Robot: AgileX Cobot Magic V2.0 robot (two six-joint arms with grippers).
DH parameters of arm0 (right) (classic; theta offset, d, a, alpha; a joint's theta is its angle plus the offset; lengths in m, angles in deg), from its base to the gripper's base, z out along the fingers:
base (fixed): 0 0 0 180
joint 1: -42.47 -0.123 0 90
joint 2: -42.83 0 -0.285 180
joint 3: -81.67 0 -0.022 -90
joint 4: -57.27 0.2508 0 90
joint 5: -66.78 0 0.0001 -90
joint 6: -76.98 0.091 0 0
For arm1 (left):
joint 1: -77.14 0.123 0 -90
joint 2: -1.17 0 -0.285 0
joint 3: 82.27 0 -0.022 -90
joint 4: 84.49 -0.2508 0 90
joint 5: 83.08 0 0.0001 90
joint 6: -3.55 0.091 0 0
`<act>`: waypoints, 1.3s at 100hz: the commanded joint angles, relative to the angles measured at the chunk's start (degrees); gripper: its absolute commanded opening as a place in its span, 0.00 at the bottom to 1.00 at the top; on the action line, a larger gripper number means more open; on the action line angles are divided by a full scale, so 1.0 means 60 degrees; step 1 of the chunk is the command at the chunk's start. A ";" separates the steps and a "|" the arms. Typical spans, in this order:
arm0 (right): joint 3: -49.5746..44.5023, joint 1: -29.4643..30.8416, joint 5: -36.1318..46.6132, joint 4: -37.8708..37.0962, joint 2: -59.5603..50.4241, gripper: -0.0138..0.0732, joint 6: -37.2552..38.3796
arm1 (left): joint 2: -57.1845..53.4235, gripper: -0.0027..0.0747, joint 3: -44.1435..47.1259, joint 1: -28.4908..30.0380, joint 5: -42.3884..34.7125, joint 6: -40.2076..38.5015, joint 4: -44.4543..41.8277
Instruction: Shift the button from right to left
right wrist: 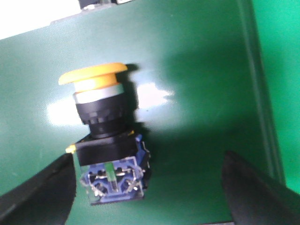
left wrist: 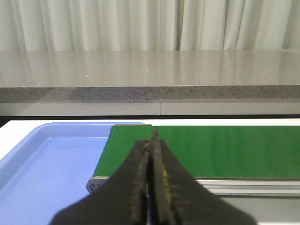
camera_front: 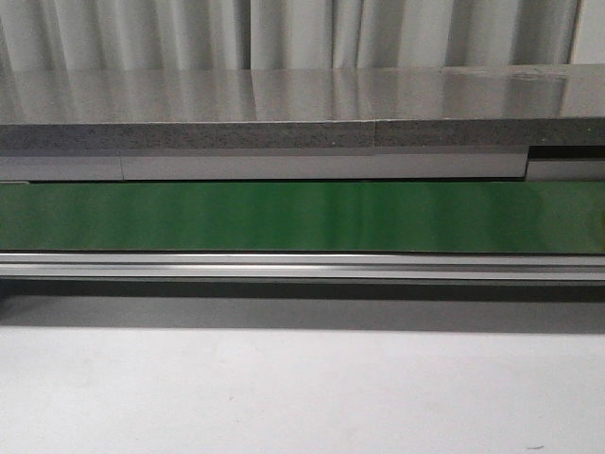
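Note:
The button shows only in the right wrist view. It lies on its side on the green belt, with a yellow-orange cap, a black body and a bluish contact block with a green mark. My right gripper is open, hanging over the belt, its dark fingers on either side of the button's contact end, which sits close to one finger. My left gripper is shut and empty, above the belt's end by the blue tray. Neither gripper nor the button shows in the front view.
The green conveyor belt runs across the front view with a metal rail along its near side. A grey stone counter and curtains stand behind. A white table surface lies in front.

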 commanded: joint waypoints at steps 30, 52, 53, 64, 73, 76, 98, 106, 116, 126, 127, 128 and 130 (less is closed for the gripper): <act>0.0199 -0.1350 0.0133 -0.0386 -0.1710 0.63 -0.1223 | -0.0286 0.01 0.0427 -0.0084 -0.0788 -0.0093 0.0036; -0.0206 -0.1670 0.0449 -0.0868 -0.2406 0.09 -0.0761 | -0.0286 0.01 0.0427 -0.0084 -0.0788 -0.0093 0.0036; -0.0240 -0.1670 0.0475 -0.0891 -0.2443 0.07 -0.0701 | -0.0286 0.01 0.0427 -0.0084 -0.0788 -0.0093 0.0036; -0.0798 -0.1670 0.1012 -0.1304 -0.3070 0.08 -0.0389 | -0.0286 0.01 0.0427 -0.0084 -0.0788 -0.0093 0.0036; -0.1334 -0.1670 0.1457 -0.1572 -0.3660 0.08 -0.0389 | -0.0286 0.01 0.0427 -0.0084 -0.0788 -0.0093 0.0036; -0.1500 -0.1670 0.1584 -0.1586 -0.3847 0.08 -0.0389 | -0.0286 0.01 0.0427 -0.0084 -0.0788 -0.0093 0.0036; -0.3116 -0.1670 0.2794 -0.1594 -0.5388 0.08 -0.0389 | -0.0286 0.01 0.0427 -0.0084 -0.0788 -0.0093 0.0036; -0.3799 -0.1670 0.3521 -0.1594 -0.6024 0.08 -0.0389 | -0.0286 0.01 0.0427 -0.0084 -0.0788 -0.0093 0.0036; -0.4722 -0.1670 0.4552 -0.1571 -0.6792 0.08 -0.0389 | -0.0286 0.01 0.0427 -0.0084 -0.0788 -0.0093 0.0036; -0.5410 -0.1670 0.4897 -0.1560 -0.7420 0.08 -0.0389 | -0.0286 0.01 0.0427 -0.0084 -0.0788 -0.0093 0.0036; -0.5448 -0.1670 0.4893 -0.1560 -0.7489 0.08 -0.0389 | -0.0286 0.01 0.0427 -0.0084 -0.0788 -0.0093 0.0036; -0.5522 -0.1670 0.4893 -0.1560 -0.7521 0.08 -0.0389 | -0.0286 0.01 0.0427 -0.0084 -0.0788 -0.0093 0.0036; -0.5592 -0.1670 0.4918 -0.1560 -0.7638 0.08 -0.0389 | -0.0286 0.01 0.0427 -0.0084 -0.0788 -0.0093 0.0036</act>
